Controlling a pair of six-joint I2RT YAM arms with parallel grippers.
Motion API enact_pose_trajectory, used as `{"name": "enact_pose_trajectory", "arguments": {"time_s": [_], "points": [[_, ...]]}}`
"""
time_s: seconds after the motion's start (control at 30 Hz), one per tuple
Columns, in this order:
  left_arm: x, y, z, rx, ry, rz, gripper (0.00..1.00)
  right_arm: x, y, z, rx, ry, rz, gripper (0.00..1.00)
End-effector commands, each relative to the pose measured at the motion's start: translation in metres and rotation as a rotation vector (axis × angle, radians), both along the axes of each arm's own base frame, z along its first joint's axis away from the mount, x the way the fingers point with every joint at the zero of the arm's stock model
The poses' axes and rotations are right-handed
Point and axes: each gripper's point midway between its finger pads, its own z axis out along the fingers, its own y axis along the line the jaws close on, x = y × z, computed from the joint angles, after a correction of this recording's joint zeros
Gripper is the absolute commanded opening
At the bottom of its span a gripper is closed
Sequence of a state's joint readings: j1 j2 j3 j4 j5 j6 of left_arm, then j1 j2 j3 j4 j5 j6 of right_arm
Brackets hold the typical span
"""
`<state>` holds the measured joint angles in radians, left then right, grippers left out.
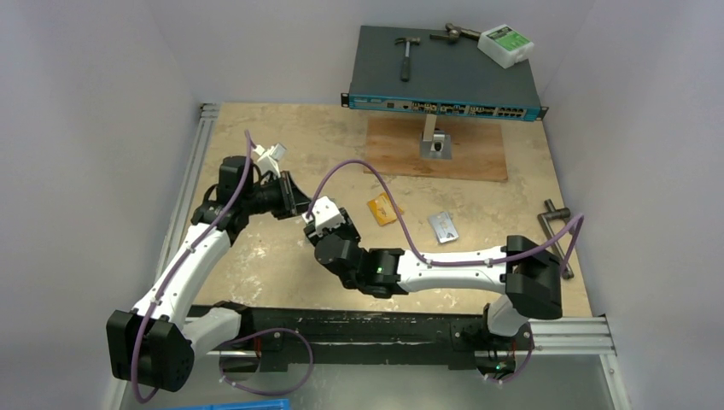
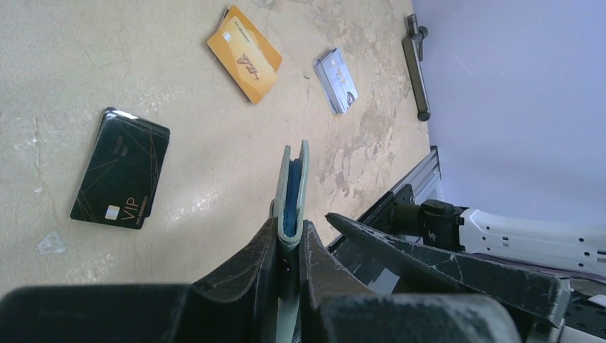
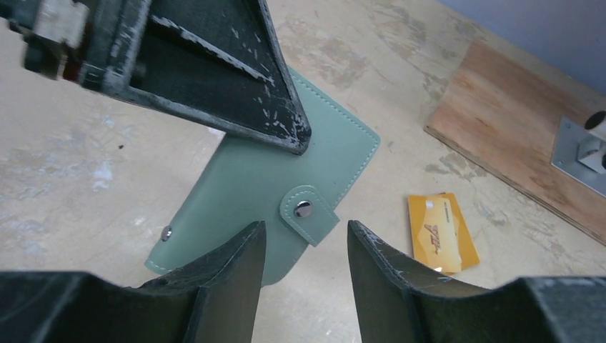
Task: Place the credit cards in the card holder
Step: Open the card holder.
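teal-green fold-over wallet [image 3: 286, 179], one, is held on edge, clamped narrowly in the left gripper [image 2: 291, 232]. the right gripper [image 3: 306, 236] has its jaws half apart at the snap tab [image 3: 309, 214], gripping nothing. bare beige tabletop [image 1: 273, 256] lies around. a small stack of black rounded vip cards [image 2: 121, 168], two overlapping orange plastic cards [image 1: 383, 208] and a small stack of silver-grey plastic cards [image 1: 444, 227] lie flat, apart.

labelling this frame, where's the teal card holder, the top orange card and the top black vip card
teal card holder [image 3: 250, 179], right wrist view, middle of its outer cover
top orange card [image 2: 244, 53], left wrist view, centre of its face
top black vip card [image 2: 121, 168], left wrist view, centre of its face
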<state>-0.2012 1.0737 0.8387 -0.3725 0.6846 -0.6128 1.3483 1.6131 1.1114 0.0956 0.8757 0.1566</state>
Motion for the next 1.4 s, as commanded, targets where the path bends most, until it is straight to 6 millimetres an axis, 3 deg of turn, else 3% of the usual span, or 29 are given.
{"name": "enact_pose_trajectory", "arguments": {"time_s": [0.0,0.2,0.57,0.87,1.1,1.37], "points": [[-0.004,-0.008,0.027,-0.089,-0.038,-0.033,0.0,0.015,-0.01,0.007,0.023,-0.034,-0.113,0.45],[-0.005,-0.009,0.026,-0.101,-0.022,-0.035,0.0,0.025,-0.026,0.021,0.038,-0.12,-0.213,0.36],[-0.003,-0.009,0.026,-0.123,-0.004,-0.032,0.0,0.022,-0.021,0.049,0.058,-0.26,-0.181,0.46],[-0.002,-0.008,0.023,-0.121,0.01,-0.025,0.0,0.02,-0.039,0.078,0.034,-0.459,-0.279,0.26],[-0.001,-0.008,0.025,-0.12,0.006,-0.032,0.0,0.02,-0.034,0.091,0.091,-0.479,-0.251,0.0],[-0.003,-0.007,0.029,-0.111,-0.018,-0.042,0.0,0.023,-0.049,0.078,0.161,-0.368,-0.26,0.0]]}}
